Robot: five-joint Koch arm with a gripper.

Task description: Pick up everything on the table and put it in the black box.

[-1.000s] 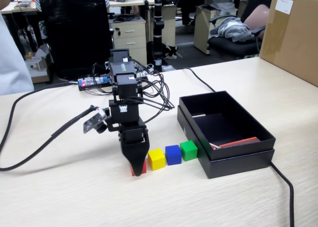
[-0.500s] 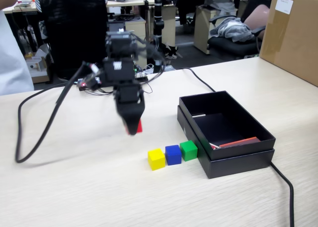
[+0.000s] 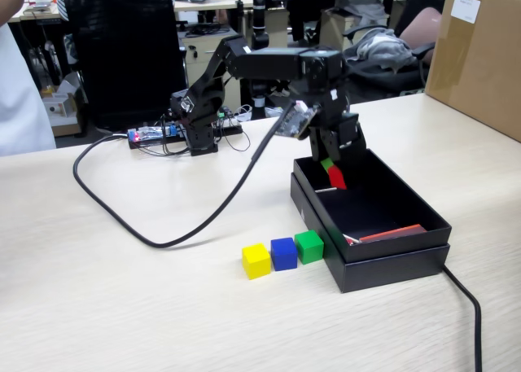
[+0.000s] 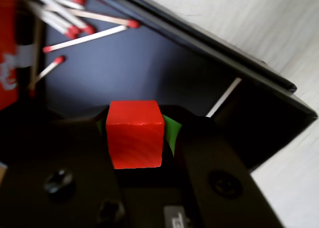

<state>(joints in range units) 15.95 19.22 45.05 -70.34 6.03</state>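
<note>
My gripper [image 3: 333,174] hangs over the far end of the black box [image 3: 383,254], shut on the red cube [image 3: 336,177]. In the wrist view the red cube [image 4: 134,133] sits squeezed between the two green-padded jaws of the gripper [image 4: 135,134], above the dark floor of the black box [image 4: 149,63]. On the table [image 3: 122,307], a yellow cube [image 3: 256,260], a blue cube [image 3: 283,253] and a green cube [image 3: 309,246] stand in a row just left of the box.
Loose matches [image 4: 84,33] and a red strip [image 3: 392,233] lie inside the box. A black cable [image 3: 163,238] loops across the table from the arm's base [image 3: 199,132]. A brown carton [image 3: 480,54] stands at the back right. Another cable [image 3: 468,307] runs off the front right.
The arm has swung right from the middle of the table, carrying the red cube over the box. One second ago the gripper was down at the table around that cube.
</note>
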